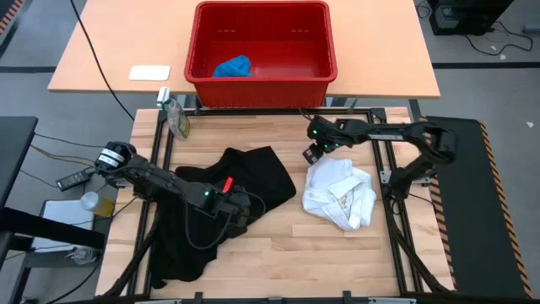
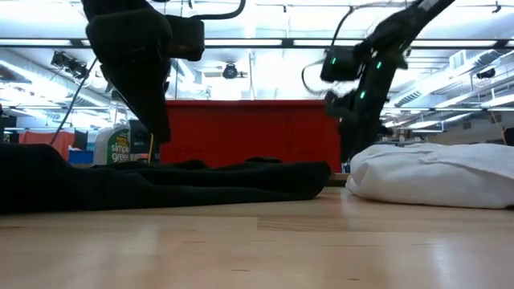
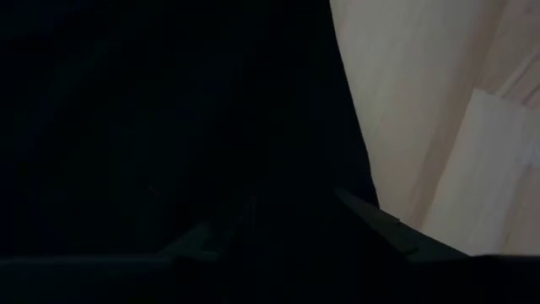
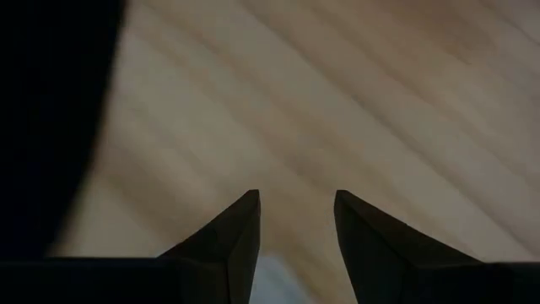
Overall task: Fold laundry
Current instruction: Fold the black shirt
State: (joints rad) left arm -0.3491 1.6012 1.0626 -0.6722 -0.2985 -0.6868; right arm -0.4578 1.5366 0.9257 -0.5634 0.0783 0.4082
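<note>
The black garment (image 1: 245, 173) lies crumpled on the wooden table, left of centre, and its near part (image 1: 181, 245) reaches the table's near left edge. The white garment (image 1: 342, 194) lies bunched at the right. The blue garment (image 1: 233, 67) lies in the red basket (image 1: 261, 84) beyond the far edge. My left gripper (image 1: 234, 201) hovers open over the black garment, which fills the left wrist view (image 3: 169, 110). My right gripper (image 1: 312, 154) stands open above bare wood (image 4: 295, 198), between the two garments, just beyond the white garment's far left corner. Nothing is between its fingers.
A green-labelled bottle (image 1: 175, 118) stands at the table's far left corner. A white flat object (image 1: 149, 73) lies on the far desk beside the basket. Black frame rails (image 1: 390, 169) run along the table's sides. There is bare wood (image 1: 287, 245) near the front edge.
</note>
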